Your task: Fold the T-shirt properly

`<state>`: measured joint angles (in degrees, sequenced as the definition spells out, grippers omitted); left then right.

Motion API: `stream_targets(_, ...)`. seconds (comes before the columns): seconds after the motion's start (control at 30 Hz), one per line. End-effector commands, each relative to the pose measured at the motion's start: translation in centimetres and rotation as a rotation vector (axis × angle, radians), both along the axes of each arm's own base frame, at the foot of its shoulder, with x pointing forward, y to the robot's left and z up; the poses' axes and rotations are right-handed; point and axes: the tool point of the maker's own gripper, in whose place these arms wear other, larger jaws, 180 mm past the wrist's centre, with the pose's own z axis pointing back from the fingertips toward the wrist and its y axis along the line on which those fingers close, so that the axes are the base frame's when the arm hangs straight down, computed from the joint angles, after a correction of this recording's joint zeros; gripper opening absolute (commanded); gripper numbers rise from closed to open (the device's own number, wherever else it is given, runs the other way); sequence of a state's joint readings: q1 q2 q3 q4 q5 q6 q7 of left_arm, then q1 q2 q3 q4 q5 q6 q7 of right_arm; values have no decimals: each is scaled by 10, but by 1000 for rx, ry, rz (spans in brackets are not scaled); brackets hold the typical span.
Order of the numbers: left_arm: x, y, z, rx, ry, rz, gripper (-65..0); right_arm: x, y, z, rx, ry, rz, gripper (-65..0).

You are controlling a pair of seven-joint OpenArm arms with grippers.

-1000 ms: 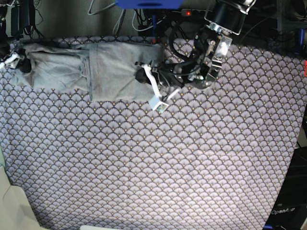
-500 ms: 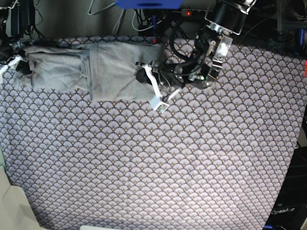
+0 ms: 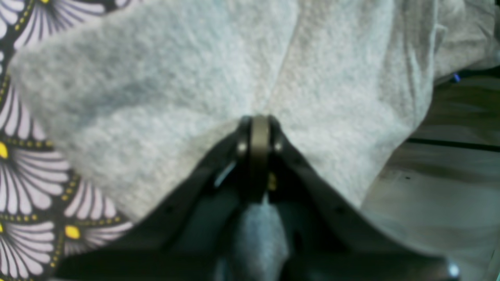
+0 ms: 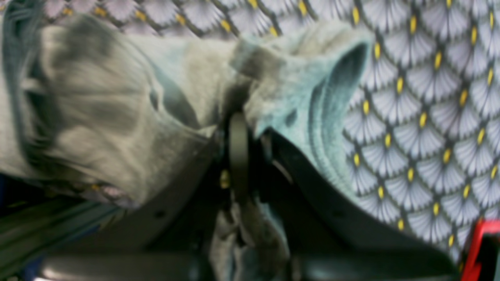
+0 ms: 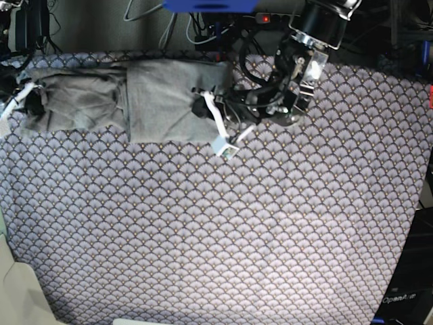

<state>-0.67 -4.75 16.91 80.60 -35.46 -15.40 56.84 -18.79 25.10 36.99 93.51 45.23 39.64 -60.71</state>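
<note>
The light grey T-shirt [image 5: 162, 101] lies stretched in a long band along the table's far left, a folded panel on its right half and bunched fabric on its left. My left gripper [image 5: 201, 106] is shut on the shirt's right edge; the left wrist view shows its jaws [image 3: 259, 119] closed on grey fabric [image 3: 156, 78]. My right gripper [image 5: 28, 101] is shut on the shirt's left end; the right wrist view shows it [image 4: 238, 113] pinching crumpled fabric [image 4: 97, 97].
The purple scallop-patterned table cloth [image 5: 237, 223] covers the table. Cables and dark equipment [image 5: 203, 27] crowd the back edge, close behind the shirt. A pale object [image 5: 17, 291] sits at the front left corner. A red part [image 4: 484, 242] shows low in the right wrist view.
My right gripper has moved the shirt's left end a little right and toward the front, and the left half is still bunched. The left arm has not moved.
</note>
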Motion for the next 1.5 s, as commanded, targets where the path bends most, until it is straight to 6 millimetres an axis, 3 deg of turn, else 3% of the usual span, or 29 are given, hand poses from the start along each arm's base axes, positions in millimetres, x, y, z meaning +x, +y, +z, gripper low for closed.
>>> stream_targets(0.0,4,3,2,20,-12,0,-650,7,1,15,-24,-38,30,-650)
stream_targets(0.27,7,2,4,16,-19,0,-650,1,56,25,-22,-44,113,-650)
stream_targets(0.57,20,-5,38,-21,-123,-10,-650,1,116,14,72,-24,220,-650)
stream_targets(0.83,23,-7,53,-37,-168,-15,-650,23,162,20,139,-81,324,-650)
stream_targets(1.0,24,10,54,0,-192,-16,-650,30,190,24,175,-99,400,-650)
stream_targets(1.3,26,85,36,45,-131,169,-650,33,245,29,267,-123,501,-650)
stream_targets(1.47,21,94,30,72,-121,173,-650,36,276,37,317,-149,560,-650)
